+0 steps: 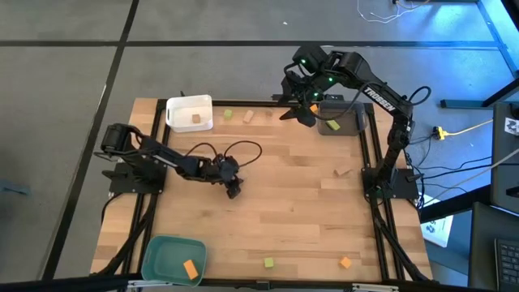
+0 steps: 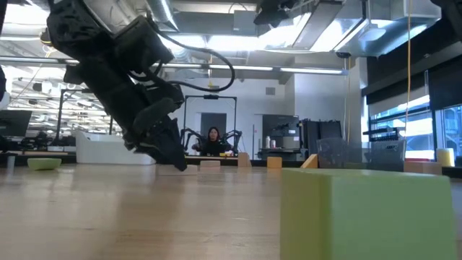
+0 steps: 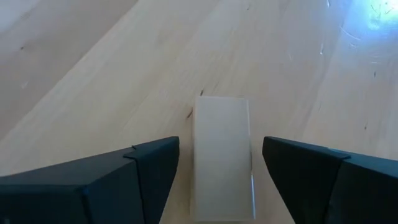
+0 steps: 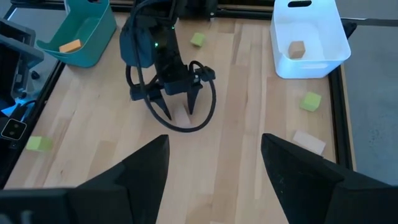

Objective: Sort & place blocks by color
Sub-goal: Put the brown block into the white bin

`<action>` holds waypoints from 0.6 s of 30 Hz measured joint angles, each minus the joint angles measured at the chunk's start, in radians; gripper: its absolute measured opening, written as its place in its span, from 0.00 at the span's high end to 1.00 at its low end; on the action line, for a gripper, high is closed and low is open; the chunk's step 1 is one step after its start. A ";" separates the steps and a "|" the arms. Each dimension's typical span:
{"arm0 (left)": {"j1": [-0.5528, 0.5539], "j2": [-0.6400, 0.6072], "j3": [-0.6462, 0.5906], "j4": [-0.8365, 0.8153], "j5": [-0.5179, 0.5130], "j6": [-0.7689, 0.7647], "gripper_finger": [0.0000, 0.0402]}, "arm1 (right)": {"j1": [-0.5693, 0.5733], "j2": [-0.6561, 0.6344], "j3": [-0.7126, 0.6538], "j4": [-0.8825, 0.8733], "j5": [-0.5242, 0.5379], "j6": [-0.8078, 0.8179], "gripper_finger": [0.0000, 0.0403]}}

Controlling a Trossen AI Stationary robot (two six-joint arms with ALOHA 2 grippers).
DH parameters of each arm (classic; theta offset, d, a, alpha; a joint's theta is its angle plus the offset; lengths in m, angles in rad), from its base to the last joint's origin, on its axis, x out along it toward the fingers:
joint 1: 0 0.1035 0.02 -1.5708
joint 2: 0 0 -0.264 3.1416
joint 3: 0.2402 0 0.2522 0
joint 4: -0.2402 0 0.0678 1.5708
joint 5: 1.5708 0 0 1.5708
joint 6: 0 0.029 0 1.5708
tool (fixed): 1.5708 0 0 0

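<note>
A tan block (image 3: 222, 124) lies flat on the wooden table between the two fingers of my left gripper (image 3: 221, 163), with a gap showing on each side of it. This gripper (image 1: 233, 191) is low over the middle of the table, slanting down, and open. My right gripper (image 1: 304, 109) hangs open high above the far right, by the grey tray (image 1: 345, 123). The white tray (image 1: 189, 112) holds one tan block (image 1: 195, 119). An orange block (image 1: 190, 269) lies in the teal tray (image 1: 172, 258).
Loose blocks lie along the far edge, a green one (image 1: 229, 115) and a tan one (image 1: 248, 117). A tan block (image 1: 340, 172) lies at the right. Near the front edge lie a green block (image 1: 268, 263) and an orange block (image 1: 345, 262). A cable loop (image 1: 243, 150) trails by the left wrist.
</note>
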 joint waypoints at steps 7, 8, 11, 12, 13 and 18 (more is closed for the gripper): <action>-0.023 0.001 0.000 0.000 -0.081 0.083 0.43 | 0.000 0.000 0.000 0.004 0.000 0.000 0.37; -0.025 0.001 -0.001 -0.002 -0.080 0.101 0.44 | 0.000 0.000 0.000 0.004 0.000 0.000 0.37; -0.026 0.001 -0.001 -0.019 -0.072 0.132 0.49 | 0.000 0.000 0.000 0.003 0.000 0.000 0.37; -0.026 0.001 -0.001 -0.027 -0.070 0.133 0.51 | 0.000 0.000 0.000 0.003 0.000 0.000 0.37; -0.026 0.001 -0.001 -0.037 -0.070 0.133 0.53 | 0.000 0.000 0.000 0.003 0.000 0.000 0.37; -0.027 -0.002 0.000 -0.070 -0.065 0.136 0.67 | 0.000 0.000 0.000 0.003 0.000 0.000 0.37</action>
